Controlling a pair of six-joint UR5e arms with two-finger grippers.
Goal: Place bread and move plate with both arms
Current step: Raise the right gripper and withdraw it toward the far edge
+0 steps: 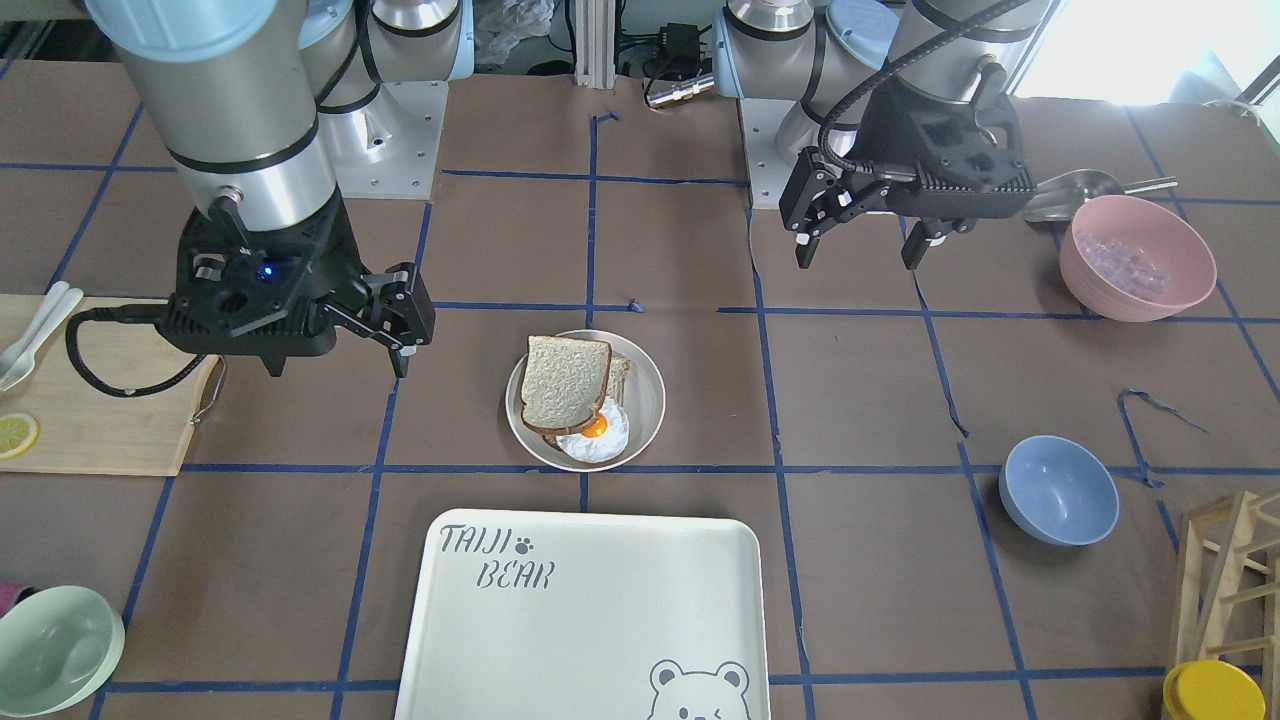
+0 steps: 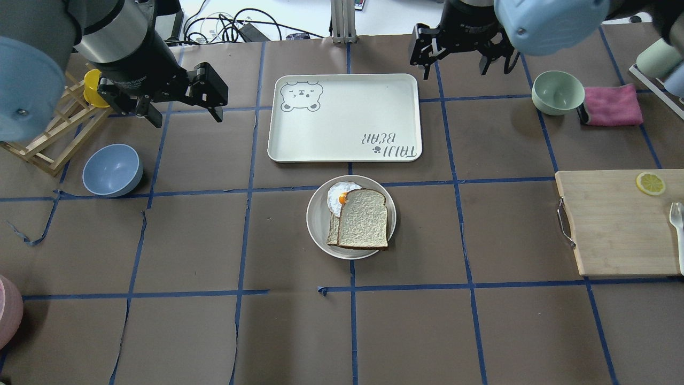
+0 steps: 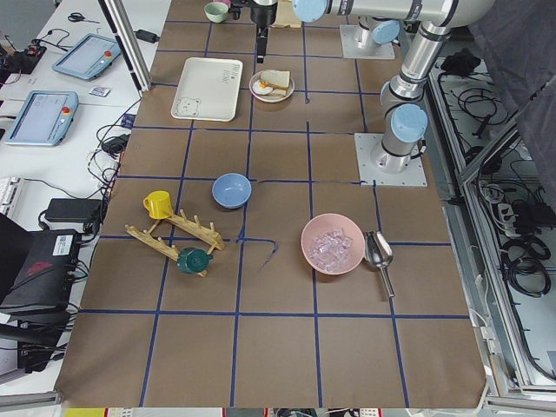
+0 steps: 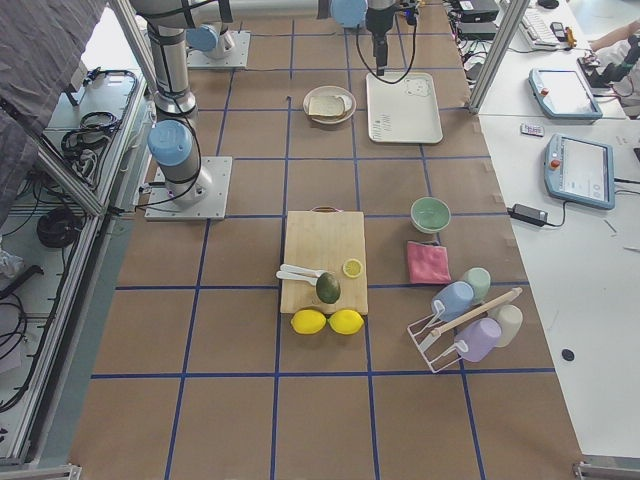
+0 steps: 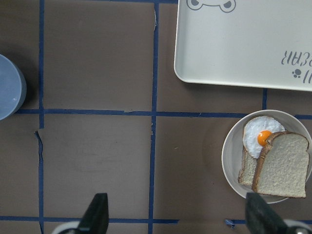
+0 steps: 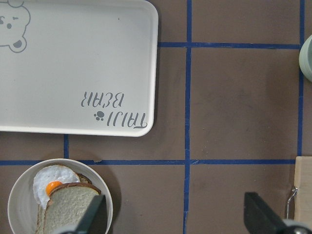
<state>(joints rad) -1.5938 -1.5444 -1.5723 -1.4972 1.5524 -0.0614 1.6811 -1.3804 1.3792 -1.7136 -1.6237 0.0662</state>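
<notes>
The bread lies on the round cream plate at the table's middle. It rests on a smaller slice and partly covers a fried egg. The same bread and plate show in the front view. My left gripper hangs open and empty above the table, to the plate's left and beyond it. My right gripper hangs open and empty to the plate's right and beyond it. The left wrist view shows the bread ahead of the open fingers. The right wrist view shows it at the lower left.
The white "TAIJI BEAR" tray lies just beyond the plate. A blue bowl and a wooden rack are at the left. A green bowl, a pink cloth and a cutting board are at the right.
</notes>
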